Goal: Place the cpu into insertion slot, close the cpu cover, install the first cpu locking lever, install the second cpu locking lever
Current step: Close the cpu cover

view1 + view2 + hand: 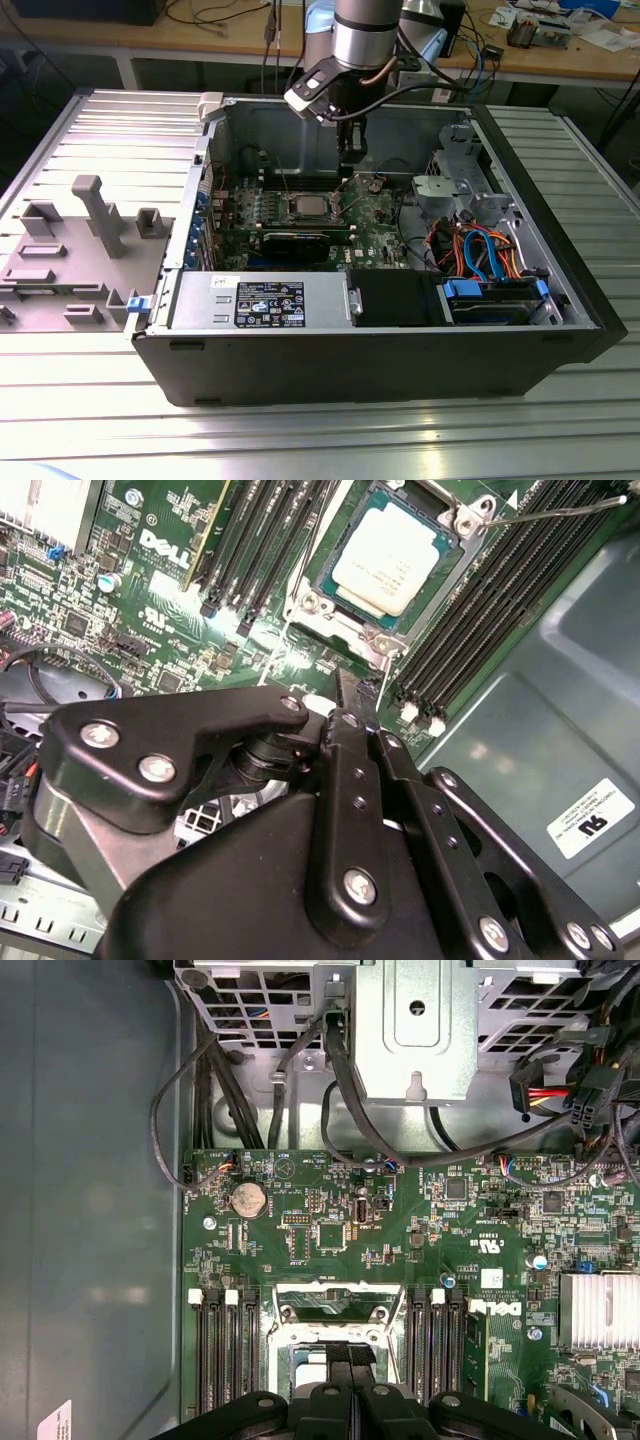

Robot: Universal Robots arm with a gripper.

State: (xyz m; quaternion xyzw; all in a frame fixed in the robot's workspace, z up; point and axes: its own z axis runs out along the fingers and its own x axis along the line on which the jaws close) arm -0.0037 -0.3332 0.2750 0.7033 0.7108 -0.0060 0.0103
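Observation:
The cpu point(390, 555), a small square chip with a pale metal top, lies flat in its socket on the green motherboard point(150, 580). In the exterior view the cpu point(305, 207) sits mid-board. The cpu cover point(330, 1290), a silvery frame with a window, appears lifted off the chip at the socket's edge. A thin wire lever point(545, 512) sticks out from a socket corner, unlatched. My gripper point(350, 148) hangs just above and to the exterior view's right of the socket. Its fingers point(345, 1375) are pressed together, and I see nothing between them.
Black memory slots point(500, 590) flank the socket on both sides. A black card point(300, 240) lies in front of the socket. A drive cage point(455, 190) and coloured cables point(480, 250) fill the case's right side. The power supply point(265, 300) sits at the front. Grey fixtures point(90, 215) stand outside.

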